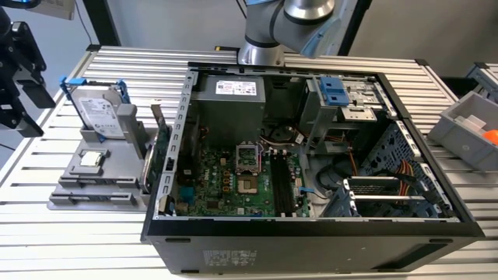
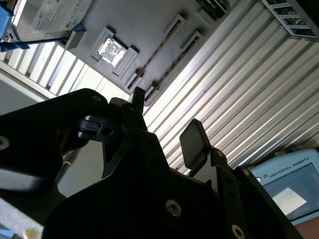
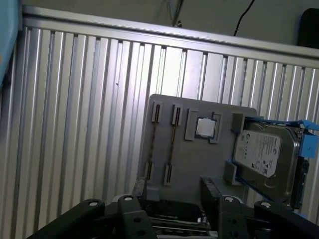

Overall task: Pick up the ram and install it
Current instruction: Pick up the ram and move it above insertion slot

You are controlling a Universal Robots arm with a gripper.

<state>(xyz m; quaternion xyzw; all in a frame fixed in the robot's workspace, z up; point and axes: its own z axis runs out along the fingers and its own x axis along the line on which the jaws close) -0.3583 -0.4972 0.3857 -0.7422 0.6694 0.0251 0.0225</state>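
Observation:
Two thin dark ram sticks stand on edge in the grey holder (image 3: 199,159); in the first wrist view I see one ram (image 3: 152,144) beside the other (image 3: 171,145), and in the second wrist view they show as ram (image 2: 154,52) and its neighbour (image 2: 174,63). My gripper (image 3: 174,194) hangs above and short of the holder, apart from the sticks. Its black fingers (image 2: 192,142) are open with nothing between them. In the exterior view the gripper (image 1: 35,111) is at the far left, beside the holder (image 1: 78,175).
The holder also carries a hard drive (image 1: 101,111) in a blue frame and a processor chip (image 1: 92,157). An open computer case (image 1: 311,227) fills the middle, with black memory slots (image 1: 280,186) on its motherboard. A green expansion card (image 1: 161,146) stands by the case's wall. Grey bin (image 1: 467,128) at the right.

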